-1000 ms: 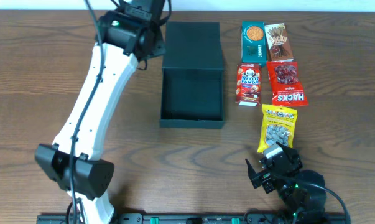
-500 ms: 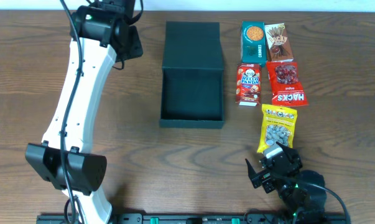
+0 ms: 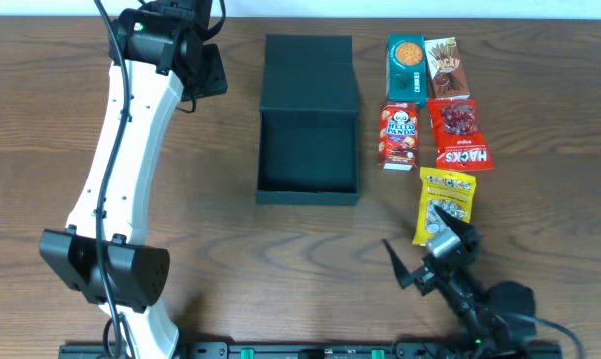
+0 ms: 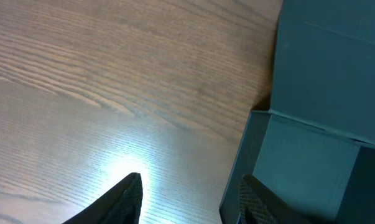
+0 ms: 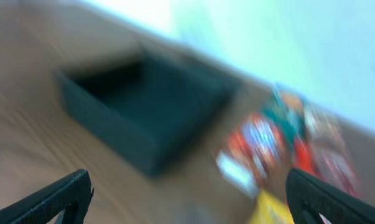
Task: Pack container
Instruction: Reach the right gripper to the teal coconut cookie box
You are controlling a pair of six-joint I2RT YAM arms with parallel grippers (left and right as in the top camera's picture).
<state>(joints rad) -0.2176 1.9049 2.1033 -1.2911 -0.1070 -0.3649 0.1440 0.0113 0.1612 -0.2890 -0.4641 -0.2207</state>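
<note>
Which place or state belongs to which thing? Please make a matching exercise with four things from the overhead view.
Things:
1. container
2. green cookie box
3. Hello Panda box
4. yellow snack pouch

Places or states:
A. nearest to the right gripper
B. just right of the container's open tray
C. lid folded back, nothing inside
D. far row, left of the Pocky box

Pairs: 1-C, 2-D, 3-B, 4-A

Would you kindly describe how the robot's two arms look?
The left arm has long white shells, black joints, a thin black cable along it and a small green light. The visible part of the right arm looks mostly black. Both have black jaws.
</note>
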